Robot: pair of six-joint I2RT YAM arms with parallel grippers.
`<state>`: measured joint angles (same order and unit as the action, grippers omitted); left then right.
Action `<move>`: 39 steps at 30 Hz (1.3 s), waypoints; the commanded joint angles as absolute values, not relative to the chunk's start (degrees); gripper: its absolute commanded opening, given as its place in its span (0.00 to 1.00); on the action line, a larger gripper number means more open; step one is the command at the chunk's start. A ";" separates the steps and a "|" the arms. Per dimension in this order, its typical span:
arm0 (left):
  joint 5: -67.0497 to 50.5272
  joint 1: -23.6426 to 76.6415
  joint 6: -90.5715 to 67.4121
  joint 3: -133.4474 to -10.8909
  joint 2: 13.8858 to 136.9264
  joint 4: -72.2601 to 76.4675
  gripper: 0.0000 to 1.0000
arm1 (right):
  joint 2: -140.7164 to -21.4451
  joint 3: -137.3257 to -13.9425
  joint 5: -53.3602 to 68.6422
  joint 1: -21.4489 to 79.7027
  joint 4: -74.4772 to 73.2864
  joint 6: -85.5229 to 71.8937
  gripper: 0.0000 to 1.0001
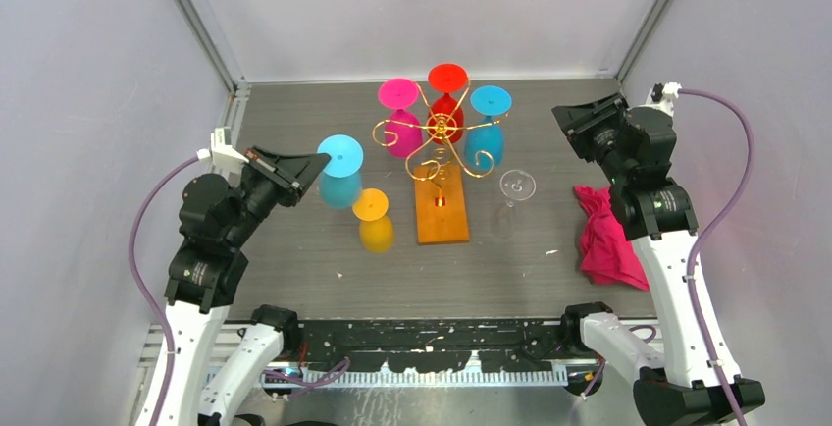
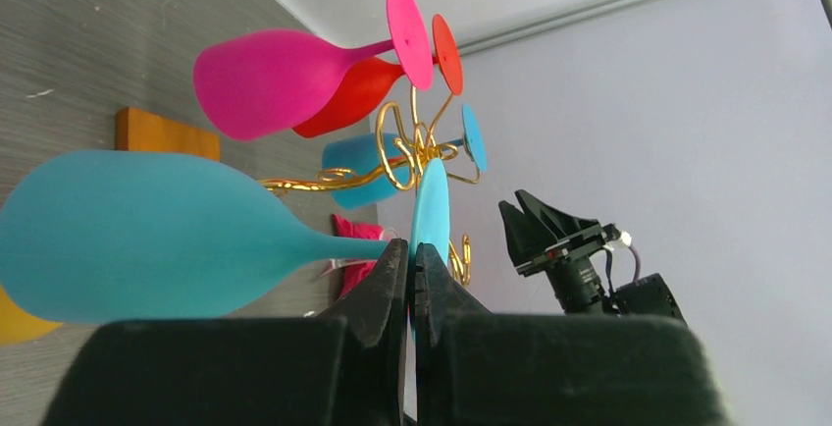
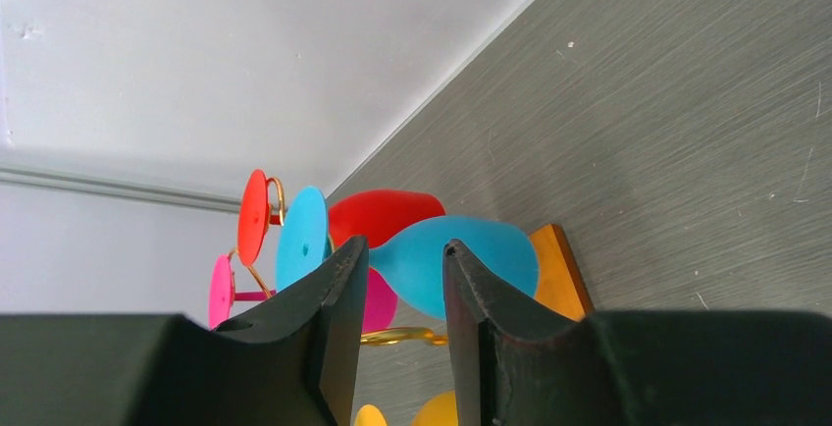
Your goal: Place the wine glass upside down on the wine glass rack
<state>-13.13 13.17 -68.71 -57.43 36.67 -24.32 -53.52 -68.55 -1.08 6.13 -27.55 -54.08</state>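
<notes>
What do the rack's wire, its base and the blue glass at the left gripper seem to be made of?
Rack wire: metal, glossy gold, thin bent curls. Base: apparently wood, smooth orange-brown block. Blue glass: probably plastic or silicone, opaque, matte.

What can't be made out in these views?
- Top view: clear wine glass, too transparent to tell which way up.
- Top view: pink cloth, partly behind the right arm.
- Left wrist view: yellow wine glass, cut by the left edge; wine glass rack base, mostly behind the light blue wine glass.
</notes>
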 commanded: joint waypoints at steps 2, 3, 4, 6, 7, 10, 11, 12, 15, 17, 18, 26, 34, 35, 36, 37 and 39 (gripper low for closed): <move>-17.49 13.36 -70.74 -59.37 36.99 -20.59 0.01 | -52.08 -68.31 -2.27 5.74 -26.29 -53.44 0.40; -17.71 13.36 -70.82 -59.49 37.00 -20.49 0.01 | -52.06 -68.25 -2.28 5.69 -26.28 -53.44 0.40; -17.94 13.36 -70.95 -59.55 37.00 -20.48 0.01 | -52.03 -68.14 -2.34 5.68 -26.24 -53.44 0.40; -18.31 13.36 -71.37 -59.51 36.94 -20.20 0.01 | -52.00 -68.03 -2.32 5.71 -26.12 -53.52 0.40; -18.55 13.36 -71.68 -59.38 36.92 -20.02 0.01 | -52.05 -67.98 -2.36 5.71 -26.10 -53.52 0.40; -19.42 13.36 -72.77 -58.91 36.96 -19.21 0.01 | -52.03 -67.94 -2.49 5.66 -25.94 -53.64 0.40; -19.69 13.36 -72.97 -58.81 37.00 -18.96 0.01 | -52.02 -67.94 -2.49 5.65 -25.93 -53.64 0.40; -19.93 13.36 -73.14 -58.79 37.08 -18.76 0.01 | -52.03 -68.01 -2.58 5.64 -25.93 -53.58 0.40; -20.94 13.36 -73.83 -58.62 37.62 -17.63 0.01 | -52.02 -68.10 -2.81 5.62 -25.93 -53.53 0.40; -21.82 13.36 -74.15 -58.60 38.23 -16.67 0.01 | -52.03 -68.24 -2.90 5.51 -25.93 -53.53 0.40; -22.17 13.36 -74.31 -58.61 38.61 -16.29 0.01 | -52.10 -68.33 -2.91 5.46 -26.06 -53.50 0.40; -23.86 13.66 -75.06 -58.61 41.37 -13.10 0.01 | -52.62 -69.46 -2.99 4.99 -26.19 -52.92 0.40; -23.86 16.12 -75.12 -58.73 44.57 -9.96 0.01 | -53.67 -70.30 -2.67 4.39 -26.05 -52.69 0.40; -23.77 16.55 -75.07 -58.83 44.97 -9.65 0.01 | -53.75 -70.30 -2.64 4.26 -26.02 -52.61 0.40; -23.61 17.05 -74.98 -58.85 45.40 -9.40 0.00 | -53.86 -70.31 -2.55 4.19 -25.95 -52.61 0.40; -23.52 17.50 -74.91 -58.94 45.82 -9.07 0.01 | -53.89 -70.31 -2.55 4.09 -25.91 -52.61 0.40; -23.26 18.46 -74.72 -59.20 46.63 -8.57 0.01 | -54.10 -70.37 -2.46 3.94 -25.77 -52.67 0.40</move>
